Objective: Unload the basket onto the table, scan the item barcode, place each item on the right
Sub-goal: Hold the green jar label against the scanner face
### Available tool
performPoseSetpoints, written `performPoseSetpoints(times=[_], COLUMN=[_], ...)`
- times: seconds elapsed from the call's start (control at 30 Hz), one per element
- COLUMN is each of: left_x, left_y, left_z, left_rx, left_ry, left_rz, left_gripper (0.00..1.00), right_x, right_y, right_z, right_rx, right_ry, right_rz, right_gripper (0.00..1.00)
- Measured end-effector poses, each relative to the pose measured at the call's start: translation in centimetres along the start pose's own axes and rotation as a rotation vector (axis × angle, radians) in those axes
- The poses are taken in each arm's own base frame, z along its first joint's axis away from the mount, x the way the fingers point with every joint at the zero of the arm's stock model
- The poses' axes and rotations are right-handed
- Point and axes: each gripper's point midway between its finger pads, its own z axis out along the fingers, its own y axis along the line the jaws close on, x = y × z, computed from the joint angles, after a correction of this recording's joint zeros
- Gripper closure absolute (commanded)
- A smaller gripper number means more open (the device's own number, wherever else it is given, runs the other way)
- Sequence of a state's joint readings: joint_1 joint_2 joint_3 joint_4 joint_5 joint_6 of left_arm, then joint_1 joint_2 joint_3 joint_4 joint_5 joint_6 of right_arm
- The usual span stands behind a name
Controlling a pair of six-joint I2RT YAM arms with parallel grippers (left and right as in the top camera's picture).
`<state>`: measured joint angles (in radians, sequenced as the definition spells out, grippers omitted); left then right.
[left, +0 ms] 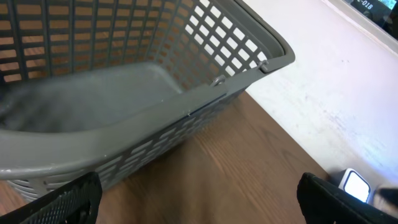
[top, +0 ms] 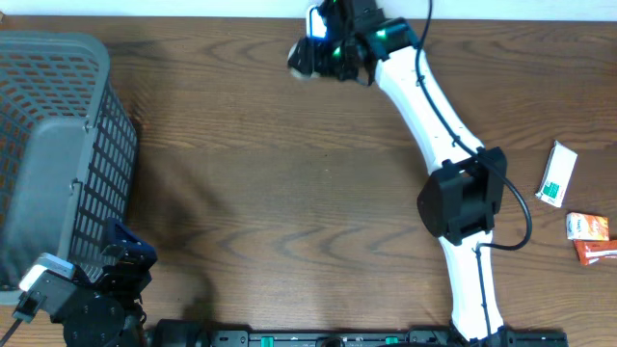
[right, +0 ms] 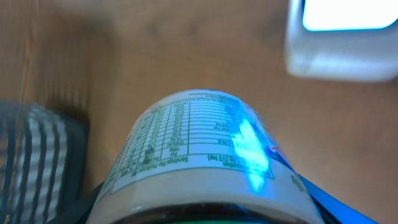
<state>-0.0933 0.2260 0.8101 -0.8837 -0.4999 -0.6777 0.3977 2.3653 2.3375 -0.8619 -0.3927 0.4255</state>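
- The right gripper (top: 333, 48) is clamped on a round container (right: 199, 158), held over the far edge of the table (top: 241, 145)
- The container seems to run straight on from the fingers, its long axis along their reach and its free end pointing away from the wrist
- The scanner (right: 342, 37) lies ahead of the container and off to one side, apart from it; a blue glow (right: 252, 149) falls on the near flank of the label (right: 174, 130)
- Only a nutrition table shows on the label — no barcode can be made out, so the coming move likely turns on rolling the container about its long axis until the code faces the scanner
- The left gripper (left: 199, 208) stands wide open and holds nothing, beside the grey basket (left: 186, 106) — well apart from the scanner, so the right arm is the nearer one
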Motion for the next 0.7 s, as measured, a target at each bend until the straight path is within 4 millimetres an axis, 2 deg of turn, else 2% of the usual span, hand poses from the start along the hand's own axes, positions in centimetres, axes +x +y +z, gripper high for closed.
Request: performPoseSetpoints(times=[0.13, 0.3, 0.53, 0.6, 0.7], left_x=[0.0, 0.0, 0.0, 0.0, 0.0], left_y=[0.0, 0.0, 0.0, 0.0, 0.0], left_z=[0.0, 0.0, 0.0, 0.0, 0.0], left_rx=[0.000, 0.000, 0.000, 0.000, 0.000], left_ry=[0.000, 0.000, 0.000, 0.000, 0.000], left_rz=[0.000, 0.000, 0.000, 0.000, 0.000], left_gripper=[0.02, 0.02, 0.02, 0.02, 0.02], right_x=[-4.2, -7.4, -10.5, -11.0, -11.0], right_y=[-0.7, -0.5, -0.7, -1.1, -2.5], right_z=[-0.7, -1.5, -2.0, -1.4, 0.6], right_rx=[0.024, 0.070, 0.129, 0.140, 0.157], right_ry=[-0.164, -0.311, -0.455, -0.481, -0.483], right_rz=[-0.086, -0.182, -0.248, -0.259, -0.266], right_gripper=[0.52, 0.51, 0.52, 0.53, 0.52])
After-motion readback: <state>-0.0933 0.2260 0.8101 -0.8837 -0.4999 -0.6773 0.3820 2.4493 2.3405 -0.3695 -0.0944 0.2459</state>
